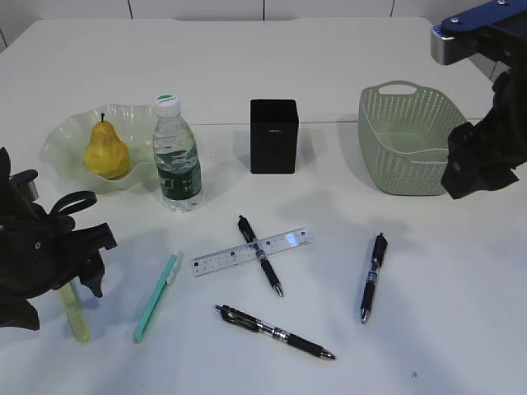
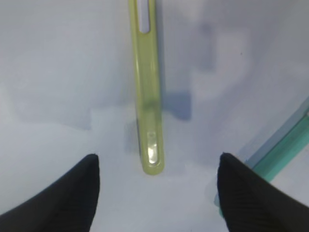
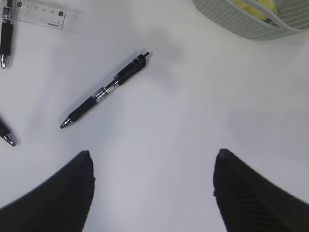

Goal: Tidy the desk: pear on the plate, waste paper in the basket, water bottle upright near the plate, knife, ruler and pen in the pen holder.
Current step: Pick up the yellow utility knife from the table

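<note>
White desk (image 1: 428, 329), slanted exterior view. Pear (image 1: 105, 151) sits in the ruffled pale green glass plate (image 1: 62, 140) at far left. Water bottle (image 1: 177, 155) stands upright, white cap on, just beside the plate's right rim. Black pen holder (image 1: 273, 136) stands mid-desk behind the loose items, nothing visible in it from this angle. Sage-green basket (image 1: 395, 156) at right; right wrist view shows something yellow inside (image 3: 256, 8), likely the waste paper. Clear ruler (image 1: 251, 252) lies flat in front of the holder, crossed by a black pen (image 1: 260, 255); which lies on top, cannot tell. Second black pen (image 1: 275, 332) near the front edge, third black pen (image 1: 373, 276) to the right, well apart from the others. Teal utility knife (image 1: 156, 298) lies left of the ruler; a yellow-green knife (image 1: 76, 313) just beside it further left. Left gripper (image 2: 157, 191) low over the yellow-green knife's end, jaws spread wide either side, not touching it. Right gripper (image 3: 152, 191) beside the basket, jaws released, holding nothing.
</note>
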`<state>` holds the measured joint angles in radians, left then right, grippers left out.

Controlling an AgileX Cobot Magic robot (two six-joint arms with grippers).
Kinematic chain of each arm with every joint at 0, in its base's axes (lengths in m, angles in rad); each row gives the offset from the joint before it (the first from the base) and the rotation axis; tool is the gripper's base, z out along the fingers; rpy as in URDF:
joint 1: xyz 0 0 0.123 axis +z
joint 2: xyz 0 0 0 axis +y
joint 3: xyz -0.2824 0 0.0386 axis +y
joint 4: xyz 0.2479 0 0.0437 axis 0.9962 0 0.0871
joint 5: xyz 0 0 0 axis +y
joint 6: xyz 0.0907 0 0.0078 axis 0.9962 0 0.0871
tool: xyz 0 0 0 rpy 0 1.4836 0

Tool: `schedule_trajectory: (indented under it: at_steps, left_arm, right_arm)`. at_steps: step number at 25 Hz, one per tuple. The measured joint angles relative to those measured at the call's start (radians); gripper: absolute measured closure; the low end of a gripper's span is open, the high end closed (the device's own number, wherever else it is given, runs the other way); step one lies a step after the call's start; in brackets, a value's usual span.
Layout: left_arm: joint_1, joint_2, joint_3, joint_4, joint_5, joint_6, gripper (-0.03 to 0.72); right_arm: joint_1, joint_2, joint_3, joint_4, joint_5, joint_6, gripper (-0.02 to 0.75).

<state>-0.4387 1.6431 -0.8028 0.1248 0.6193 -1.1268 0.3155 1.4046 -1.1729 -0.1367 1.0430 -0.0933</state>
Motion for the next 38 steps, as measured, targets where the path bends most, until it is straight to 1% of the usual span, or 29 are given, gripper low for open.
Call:
schedule_trajectory:
  at_steps: [15,26,38]
  left_arm:
    - [0.0,0.097,0.0,-0.02,-0.088,0.0,0.15]
    - [0.0,0.144,0.0,-0.031,-0.102,0.019,0.15]
    - [0.0,0.147,-0.002,-0.039,-0.107,0.025,0.151]
  right_arm:
    - [0.0,0.0,0.0,0.0,0.0,0.0,0.17]
    - [0.0,0.0,0.0,0.0,0.0,0.0,0.171]
    - [0.0,0.0,0.0,0.0,0.0,0.0,0.171]
